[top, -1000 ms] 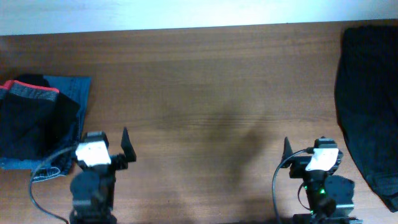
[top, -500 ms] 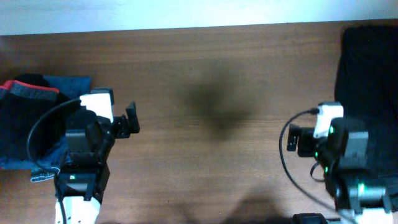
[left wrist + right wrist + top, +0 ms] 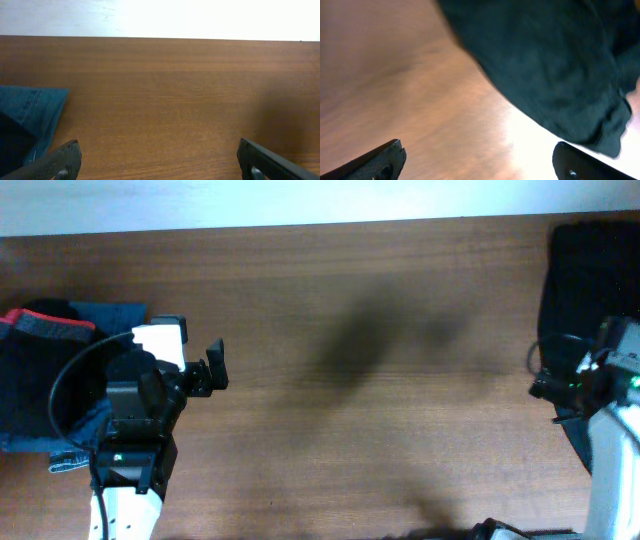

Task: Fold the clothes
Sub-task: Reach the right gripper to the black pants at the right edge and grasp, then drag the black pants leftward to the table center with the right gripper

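Note:
The clothes are one large plain black garment (image 3: 592,285) lying crumpled at the table's far right edge. In the right wrist view it (image 3: 545,65) fills the upper right, with its hem running down to the right. My right gripper (image 3: 477,150) is open and empty, and it hovers over bare wood just beside the garment's edge. In the overhead view the right gripper (image 3: 548,385) is at the garment's left border. My left gripper (image 3: 157,150) is open and empty over bare wood; overhead it (image 3: 215,367) is left of the table's centre.
Folded blue denim jeans (image 3: 112,320) lie at the far left, also in the left wrist view (image 3: 27,112). A black piece with a red-and-grey band (image 3: 50,328) lies on them. The table's back edge meets a white wall (image 3: 160,17).
Both arms have risen from their rest pose and reached forward. The right arm has swung right, up to the black garment's edge. The left arm has barely moved in the last half second.

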You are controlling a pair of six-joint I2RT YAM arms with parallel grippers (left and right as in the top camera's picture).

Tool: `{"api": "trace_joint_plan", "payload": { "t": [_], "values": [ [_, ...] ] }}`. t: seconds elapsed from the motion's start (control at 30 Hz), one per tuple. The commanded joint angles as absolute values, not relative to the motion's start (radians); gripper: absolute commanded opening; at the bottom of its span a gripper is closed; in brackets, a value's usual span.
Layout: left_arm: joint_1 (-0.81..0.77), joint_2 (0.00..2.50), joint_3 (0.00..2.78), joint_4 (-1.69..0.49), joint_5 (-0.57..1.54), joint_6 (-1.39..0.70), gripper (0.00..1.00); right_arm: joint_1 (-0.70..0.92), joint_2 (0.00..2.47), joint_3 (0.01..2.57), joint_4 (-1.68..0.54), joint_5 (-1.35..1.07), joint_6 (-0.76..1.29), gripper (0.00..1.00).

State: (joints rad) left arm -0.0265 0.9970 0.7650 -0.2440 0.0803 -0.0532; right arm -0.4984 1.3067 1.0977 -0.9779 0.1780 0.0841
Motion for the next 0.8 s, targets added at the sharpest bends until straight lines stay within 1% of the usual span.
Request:
{"api": "trace_joint_plan", "payload": {
  "t": [0.0,0.13,0.3,0.47,0.67,0.73,0.77],
  "values": [
    [-0.023,1.0,0.789,-0.224,0.101,-0.059,0.99,-0.567,1.437,1.114,-0.97,0.151,0.017,0.99],
    [-0.023,1.0,0.789,-0.209,0.101,-0.059,0.99,-0.599,1.591,1.114,-0.902,0.188,0.026,0.99],
    [-0.023,1.0,0.789,-0.21,0.102,-0.059,0.99,-0.603,1.764,1.114,-0.754,0.24,0.034,0.99],
    [-0.023,1.0,0.789,-0.211,0.102,-0.059,0.99,-0.603,1.84,1.114,-0.659,0.271,0.034,0.99],
    [-0.023,1.0,0.789,-0.211,0.102,-0.059,0.99,-0.604,1.872,1.114,-0.555,0.275,0.033,1.0],
    [-0.023,1.0,0.789,-0.211,0.102,-0.059,0.99,-0.604,1.879,1.114,-0.538,0.275,0.033,0.96],
    [-0.023,1.0,0.789,-0.211,0.102,-0.059,0.99,-0.604,1.884,1.114,-0.532,0.275,0.033,0.92]
  ]
}}
